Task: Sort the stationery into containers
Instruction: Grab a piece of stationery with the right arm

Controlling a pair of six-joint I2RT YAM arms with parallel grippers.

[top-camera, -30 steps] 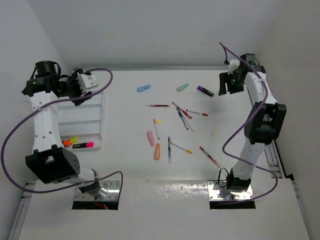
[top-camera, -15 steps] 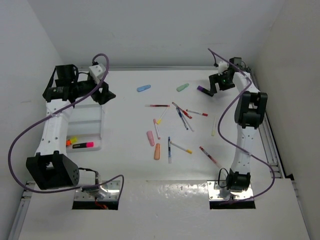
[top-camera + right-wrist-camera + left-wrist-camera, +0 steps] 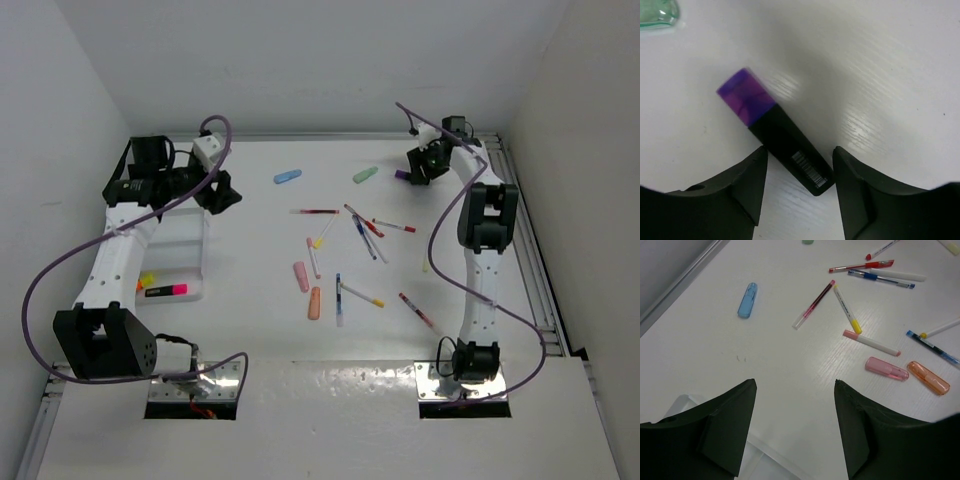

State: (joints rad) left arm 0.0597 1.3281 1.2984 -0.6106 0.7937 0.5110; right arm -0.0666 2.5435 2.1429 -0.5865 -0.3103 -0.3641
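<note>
White bench [image 3: 250,300] carries scattered pens [image 3: 361,296]. Right gripper [image 3: 799,152], jaws parted, straddles purple-capped highlighter [image 3: 765,117]; it should descend squarely, then close mid-barrel. Left gripper [image 3: 795,385] released, empty.

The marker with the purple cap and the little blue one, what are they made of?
The marker with the purple cap is most likely plastic. Its black body is opaque with a printed barcode, and the cap looks glossy and slightly see-through, with darker patches inside. The little blue one is probably tinted clear plastic: it looks pale and see-through, with light glinting along it.
</note>
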